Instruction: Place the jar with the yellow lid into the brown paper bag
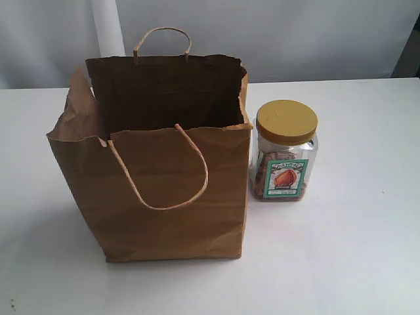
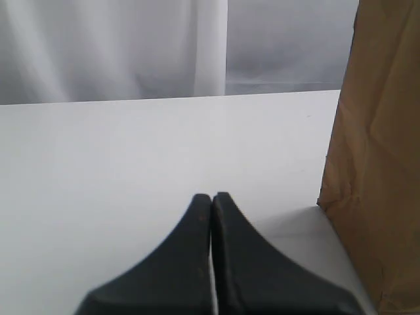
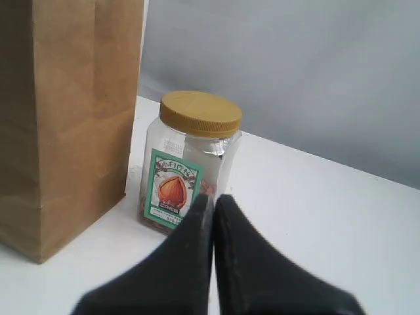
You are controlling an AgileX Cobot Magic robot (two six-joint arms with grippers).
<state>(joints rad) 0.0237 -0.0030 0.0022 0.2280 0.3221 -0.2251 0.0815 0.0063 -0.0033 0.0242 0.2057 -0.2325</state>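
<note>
Brown paper bag [image 1: 177, 197] standing open on the white table [image 1: 354, 262], yellow-lidded jar [image 1: 285, 157] upright just beside it toward the table's right edge, left claw [image 2: 211, 196] and right claw [image 3: 214, 197] both pressed together

White table [image 1: 367, 262] before a pale backdrop [image 1: 295, 33].

Matt creased kraft paper bag [image 1: 170, 197]; glossy clear plastic jar [image 1: 285, 157].

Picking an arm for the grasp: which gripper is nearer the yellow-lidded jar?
Right. The right gripper, shut, points at the yellow-lidded jar just ahead of it. The left gripper, also shut, has only the brown paper bag beside it; no jar shows in its view.
</note>
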